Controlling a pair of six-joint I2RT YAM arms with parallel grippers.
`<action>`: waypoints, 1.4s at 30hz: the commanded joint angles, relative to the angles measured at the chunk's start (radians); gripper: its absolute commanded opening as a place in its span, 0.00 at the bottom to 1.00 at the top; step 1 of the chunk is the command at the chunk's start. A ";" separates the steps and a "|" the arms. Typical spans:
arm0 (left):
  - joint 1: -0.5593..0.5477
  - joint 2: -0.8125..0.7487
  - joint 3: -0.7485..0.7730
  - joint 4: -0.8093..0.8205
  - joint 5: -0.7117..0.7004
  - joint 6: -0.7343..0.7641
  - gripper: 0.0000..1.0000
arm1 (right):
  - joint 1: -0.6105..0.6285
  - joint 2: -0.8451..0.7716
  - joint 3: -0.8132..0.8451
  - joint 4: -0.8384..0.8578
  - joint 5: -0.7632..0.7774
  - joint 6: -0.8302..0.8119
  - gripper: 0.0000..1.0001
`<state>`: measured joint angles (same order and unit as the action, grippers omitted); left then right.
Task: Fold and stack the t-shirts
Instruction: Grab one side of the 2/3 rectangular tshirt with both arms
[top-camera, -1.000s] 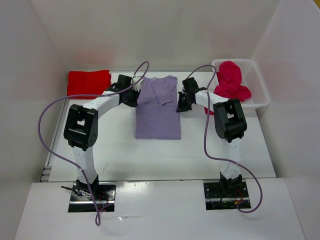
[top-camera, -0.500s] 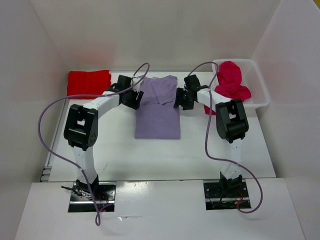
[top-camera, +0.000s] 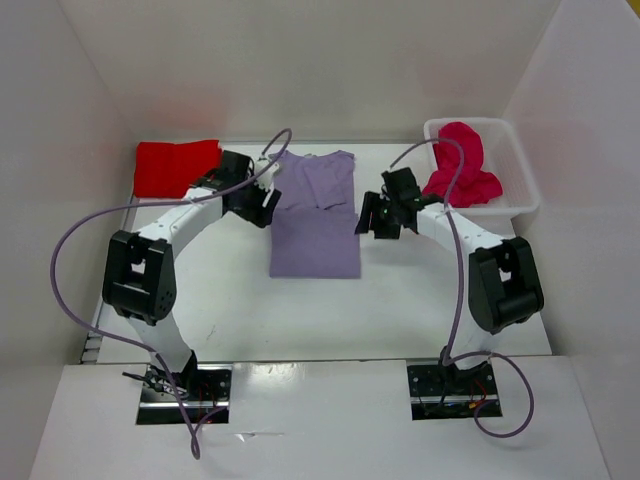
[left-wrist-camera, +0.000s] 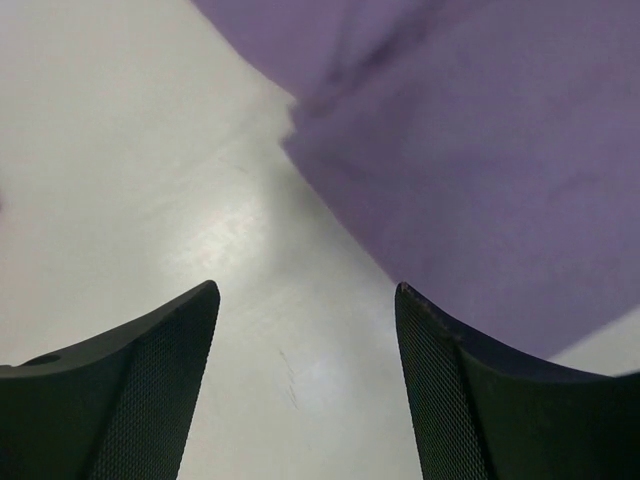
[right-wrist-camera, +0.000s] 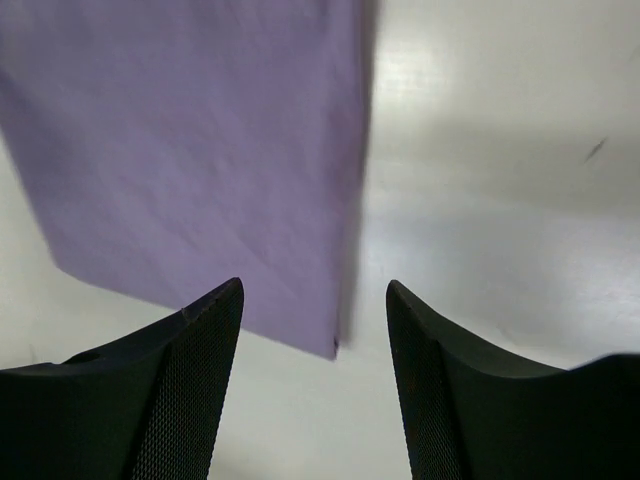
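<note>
Jaws spread and empty on my left gripper (left-wrist-camera: 305, 290) and right gripper (right-wrist-camera: 312, 285), either side of the purple shirt (top-camera: 315, 225) lying flat on the table (top-camera: 300, 310). Red shirt (top-camera: 177, 166) sits folded far left; crimson shirt (top-camera: 462, 165) heaped in the bin (top-camera: 524, 185). Soft, light, floppy cloth, I judge: pinch the hem corners

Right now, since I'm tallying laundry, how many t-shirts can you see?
3: red t-shirt folded far left, lavender t-shirt flat mid-table, crimson t-shirt bunched in the white bin; others could hide beneath.
</note>
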<state>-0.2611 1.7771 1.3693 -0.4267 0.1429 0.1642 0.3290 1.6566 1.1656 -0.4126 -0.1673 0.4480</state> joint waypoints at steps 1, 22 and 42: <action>-0.061 -0.004 -0.128 -0.153 0.115 0.124 0.77 | 0.041 -0.012 -0.104 -0.008 -0.023 0.050 0.65; -0.116 0.005 -0.208 -0.110 0.205 0.100 0.77 | 0.114 0.043 -0.218 0.043 -0.067 0.166 0.61; -0.107 0.137 -0.156 -0.141 0.293 0.087 0.00 | 0.124 0.094 -0.204 0.032 -0.098 0.166 0.10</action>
<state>-0.3740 1.8820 1.2003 -0.5507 0.4183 0.2550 0.4412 1.7351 0.9554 -0.3859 -0.2745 0.6117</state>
